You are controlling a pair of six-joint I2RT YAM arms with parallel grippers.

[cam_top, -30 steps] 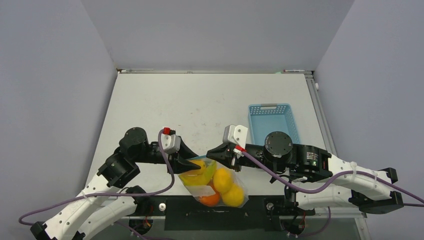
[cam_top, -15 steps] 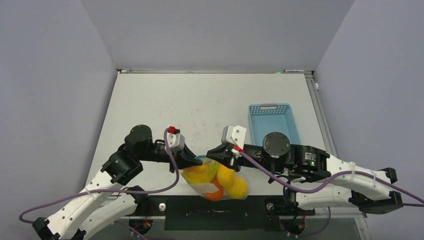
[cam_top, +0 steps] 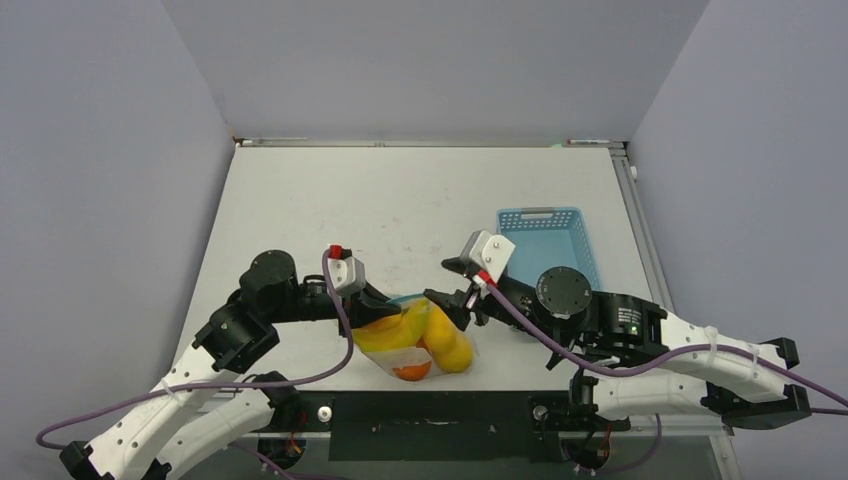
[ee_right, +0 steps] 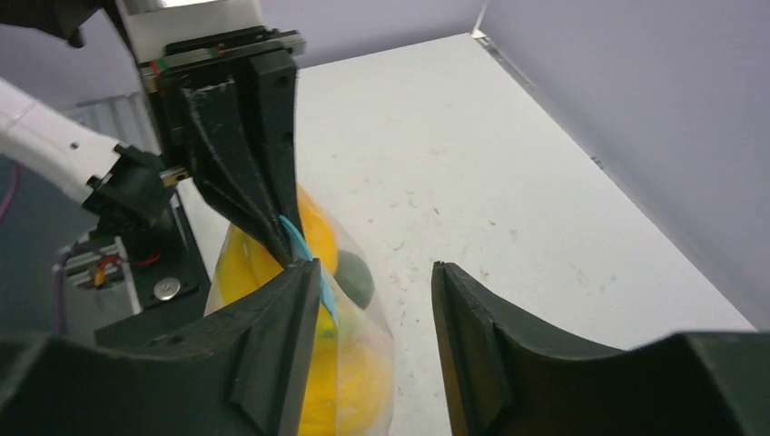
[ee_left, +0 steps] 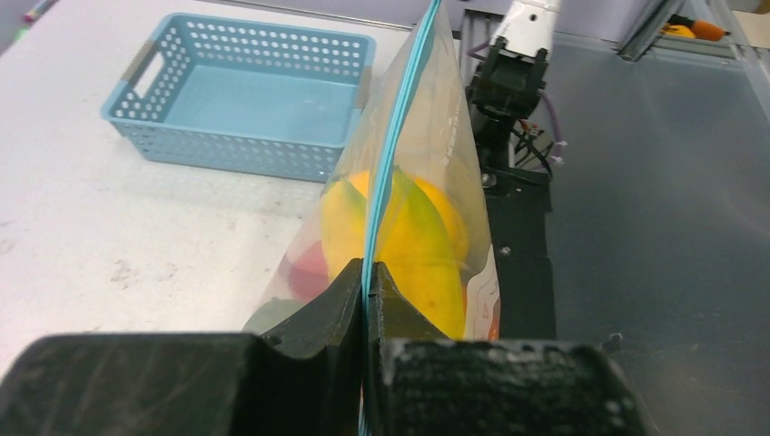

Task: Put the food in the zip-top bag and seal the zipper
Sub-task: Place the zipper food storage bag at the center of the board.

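1. Left gripper (ee_left: 367,277): closed tight on the zipper (ee_left: 383,209). We see the teal strip pinched between its two fingertips, running ahead and upward from them as one thin line.
2. Zip-top bag (cam_top: 425,345): clear and crinkled. It hangs below and ahead of the left gripper's pinch, between the two grippers, at the near edge of the table (cam_top: 350,200). We cannot tell whether its bottom touches the table.
3. Plastic fruits (ee_left: 413,236): every one we see is inside the bag, just beneath the left fingertips. They include yellow and orange rounds, a red piece low down and a dark green one.
4. Right gripper (ee_right: 374,272): jaws parted, gripping nothing. The zipper's far end lies against the inner face of the finger on the near-edge side, and the other finger stands clear of the bag.
5. Blue mesh basket (cam_top: 545,245): on the table behind the right gripper, beside its wrist and well apart from the bag.
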